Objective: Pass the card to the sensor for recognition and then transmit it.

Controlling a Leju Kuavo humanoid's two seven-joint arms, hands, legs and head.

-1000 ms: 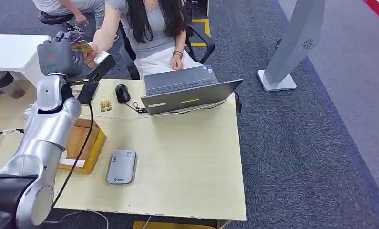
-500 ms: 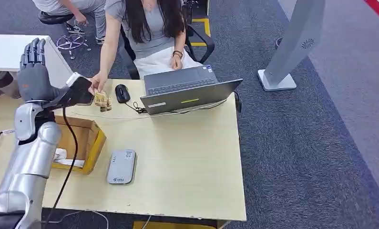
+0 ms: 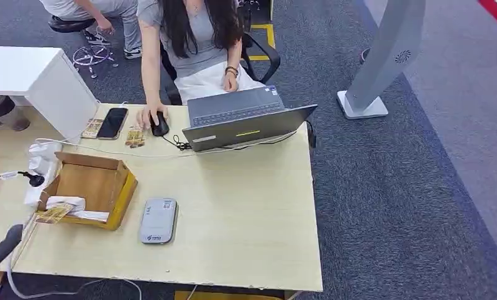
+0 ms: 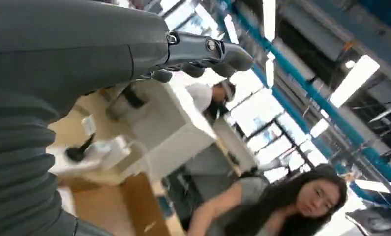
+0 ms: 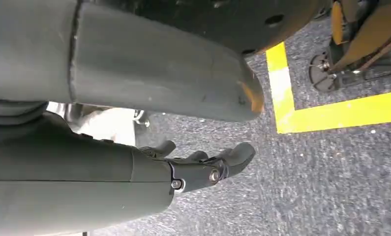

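Note:
A small patterned card (image 3: 135, 135) lies on the desk beside the black mouse (image 3: 160, 124), which a person's hand covers. The grey card reader (image 3: 159, 219) lies flat near the desk's front edge. Another card (image 3: 53, 214) rests on the near rim of the cardboard box (image 3: 124, 187). My left hand (image 4: 203, 54) is well above desk height, off the desk's left corner, fingers stretched out and holding nothing. My right hand (image 5: 203, 167) hangs over the carpet, fingers loosely apart and empty.
An open grey laptop (image 3: 245, 122) stands at the desk's far side with a seated person behind it. A black phone (image 3: 112, 122) and a further card (image 3: 92, 128) lie far left. A white cabinet (image 3: 39, 78) stands beside the desk, a grey kiosk stand (image 3: 383, 56) on the right.
My left arm has drawn back from its raised reach toward the person to the near left. The person took the card, laid it by the mouse, and now rests a hand on the mouse.

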